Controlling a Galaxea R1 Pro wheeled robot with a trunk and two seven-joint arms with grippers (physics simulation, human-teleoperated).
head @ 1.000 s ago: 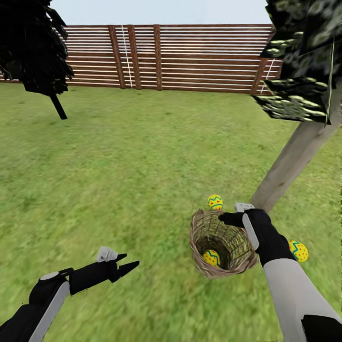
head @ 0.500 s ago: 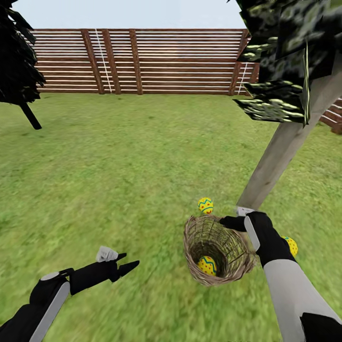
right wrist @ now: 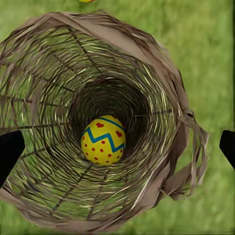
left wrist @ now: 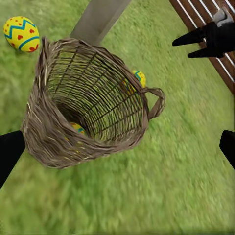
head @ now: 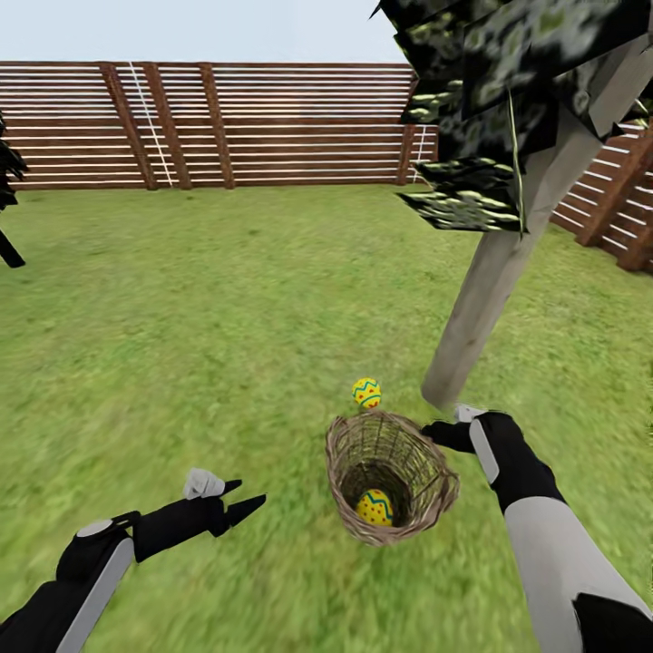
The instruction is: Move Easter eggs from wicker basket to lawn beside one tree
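One wide lawn (head: 227,299) fills the garden, ringed by a brown slatted fence (head: 272,122). A tree (head: 494,272) with a bare grey-brown trunk rises just beyond the wicker basket (head: 349,508), which stands upright with its mouth up. The right hand (head: 444,433) sits at the basket's far rim by the trunk's foot; whether it grips the rim cannot be told. The left hand (head: 243,501) hangs well apart over grass, its fingers spread and released. One Easter egg (right wrist: 103,139) lies deep inside the basket; a second egg (head: 366,393) rests on the grass just beyond the basket, left of the trunk.
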